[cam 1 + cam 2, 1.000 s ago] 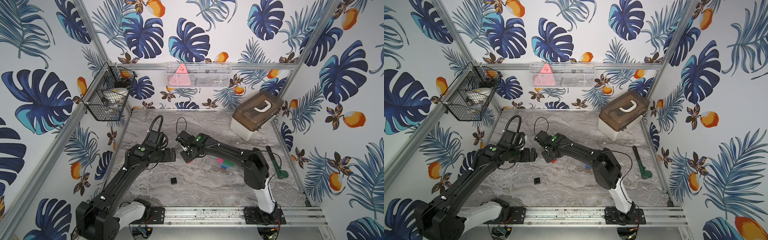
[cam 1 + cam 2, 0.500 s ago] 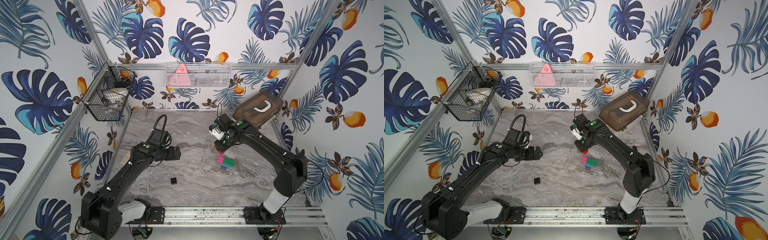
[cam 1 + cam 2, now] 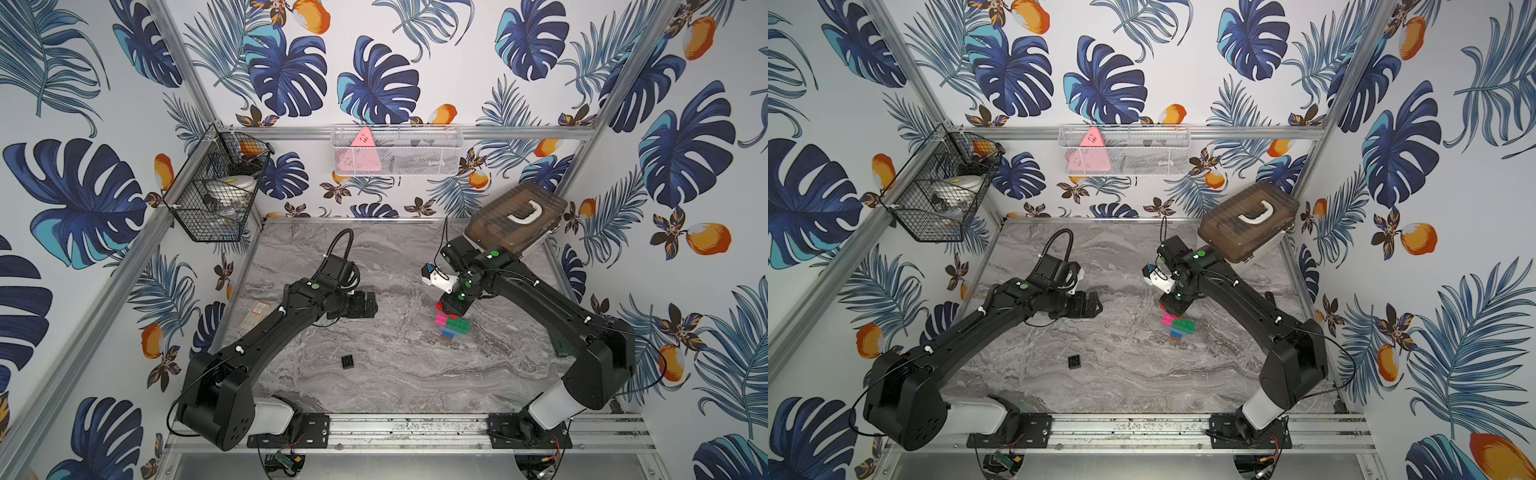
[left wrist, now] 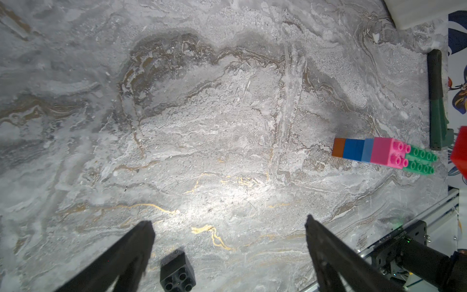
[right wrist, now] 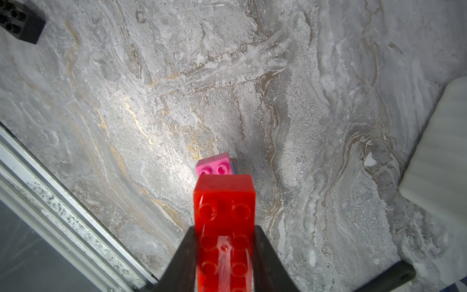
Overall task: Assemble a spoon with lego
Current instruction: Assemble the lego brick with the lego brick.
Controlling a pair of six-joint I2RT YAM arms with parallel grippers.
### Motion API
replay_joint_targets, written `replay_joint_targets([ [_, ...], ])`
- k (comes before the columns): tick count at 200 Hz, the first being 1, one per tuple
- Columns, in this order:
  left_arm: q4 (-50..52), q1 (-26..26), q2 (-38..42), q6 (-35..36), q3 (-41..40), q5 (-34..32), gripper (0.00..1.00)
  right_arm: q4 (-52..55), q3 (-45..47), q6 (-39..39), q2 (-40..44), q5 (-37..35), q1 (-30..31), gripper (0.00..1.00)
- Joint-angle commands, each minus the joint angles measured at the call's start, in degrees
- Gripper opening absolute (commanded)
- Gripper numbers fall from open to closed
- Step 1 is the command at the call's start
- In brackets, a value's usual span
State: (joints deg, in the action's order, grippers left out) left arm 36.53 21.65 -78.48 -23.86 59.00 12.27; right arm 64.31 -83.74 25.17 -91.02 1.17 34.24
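Right gripper (image 5: 225, 232) — clamped on red brick (image 5: 223, 199), just beside spoon's (image 4: 379, 153) pink end. Left gripper (image 4: 229, 222) — jaws wide, empty, well apart from spoon; black brick (image 4: 177, 274) likewise.

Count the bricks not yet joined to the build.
2: the red brick held in the right gripper near the build, the black brick alone on the table. Others may be hidden.

Robotics lab test cell: boxed in by aluminium framing (image 3: 519, 132) and leaf-print wall panels (image 3: 374, 62), marble-look tabletop (image 3: 395, 374), arm-mounting rail (image 3: 407, 428).
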Motion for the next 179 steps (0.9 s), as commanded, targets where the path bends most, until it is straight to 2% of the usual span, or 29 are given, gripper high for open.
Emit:
replay_joint_targets([
  [1, -3.0, 0.7, -0.9, -0.1, -0.2, 1.4, 0.99, 0.9, 2.2, 5.0, 1.3, -3.4, 0.0, 0.26],
  [41, -4.1, 2.0, -2.9, -0.1, 0.3, 1.7, 0.99, 0.3, 4.3, 7.9, 2.1, -5.0, 0.0, 0.25],
  [97, -4.8, 3.0, -3.7, -0.6, 0.6, 1.5, 0.99, -2.2, 7.2, 10.7, 2.7, -3.2, 0.0, 0.25],
  [179, -4.4, 3.5, -4.0, -1.0, 0.8, 0.7, 0.99, -6.2, 10.5, 10.8, 4.1, -0.6, 0.0, 0.25],
])
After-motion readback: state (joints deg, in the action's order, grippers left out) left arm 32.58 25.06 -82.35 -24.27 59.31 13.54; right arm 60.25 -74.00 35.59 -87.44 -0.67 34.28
